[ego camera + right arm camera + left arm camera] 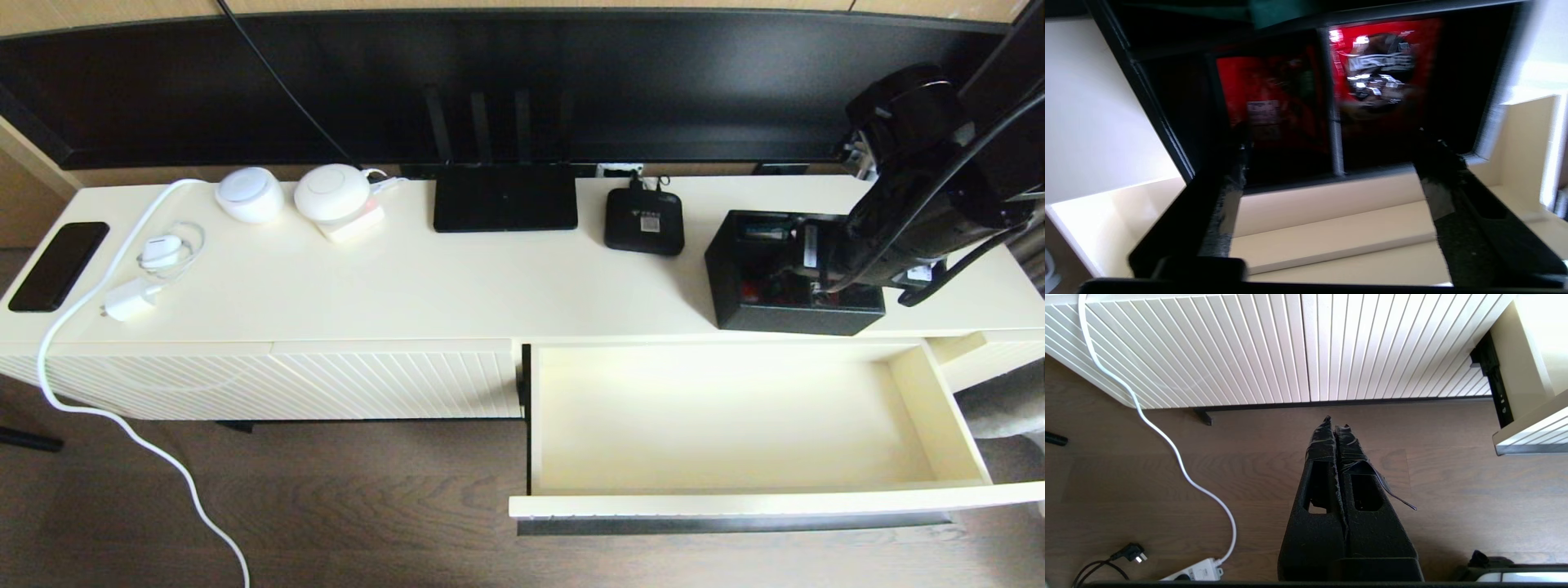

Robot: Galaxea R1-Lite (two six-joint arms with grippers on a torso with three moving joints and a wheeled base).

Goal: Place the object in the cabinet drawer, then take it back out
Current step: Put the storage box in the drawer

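Note:
The black organiser box (pixel 759 306) stands on the cabinet top at the right, just behind the open drawer. Red packets (pixel 1380 69) fill its two square compartments. My right gripper (pixel 823 282) reaches down from the right onto the box. Its fingers are spread wide, open, and its tips (pixel 1333 139) rest at the box's near wall, one over each square compartment. The cream drawer (pixel 735 500) is pulled far out and its inside is bare. My left gripper (pixel 1333 422) hangs shut and empty over the floor in front of the ribbed cabinet front (pixel 1249 347).
On the cabinet top lie a flat router (pixel 504 208), a small black device (pixel 643 222), two white round units (pixel 250 194), a charger (pixel 131 300) with its cable and a phone (pixel 59 265). A dark screen (pixel 522 82) stands behind. A power strip (pixel 1196 571) lies on the floor.

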